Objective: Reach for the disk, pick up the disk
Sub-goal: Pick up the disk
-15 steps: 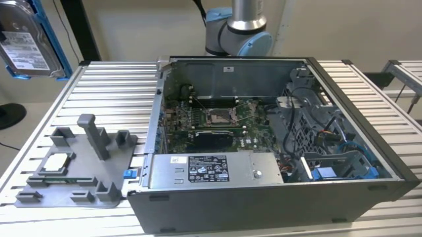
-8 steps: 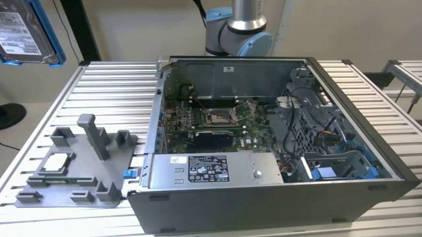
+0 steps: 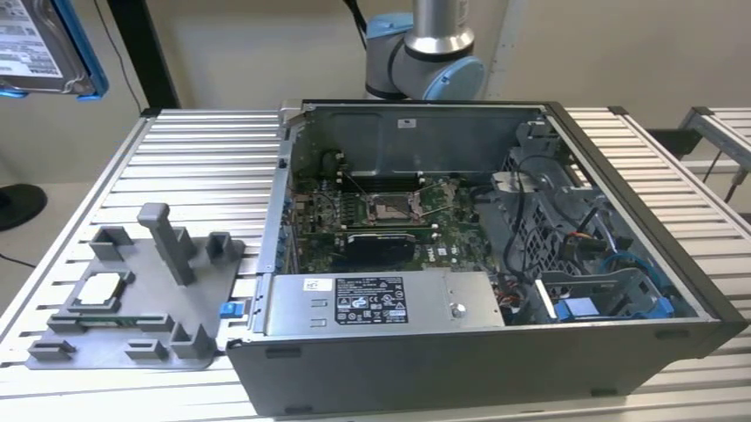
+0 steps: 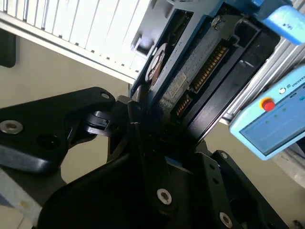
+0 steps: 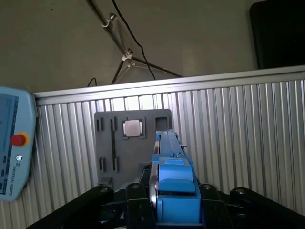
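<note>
The disk [image 3: 33, 42], silver-grey with a white label and a blue frame, hangs high at the exterior view's far left, well above the table. In the first wrist view the disk [image 5: 174, 176] is edge-on, its blue frame clamped between my gripper's [image 5: 174, 193] black fingers [image 5: 137, 200]. In the second wrist view the disk [image 4: 190, 71] shows its circuit-board side, with my gripper [image 4: 145, 124] shut on its lower end. It touches nothing else.
An open computer case [image 3: 470, 264] takes up the table's middle and right. A grey fixture plate [image 3: 129, 299] with upright posts and a small silver processor chip [image 3: 100, 288] lies at the front left, also below the disk as the plate [image 5: 133, 138]. A teach pendant [image 5: 14, 143] is nearby.
</note>
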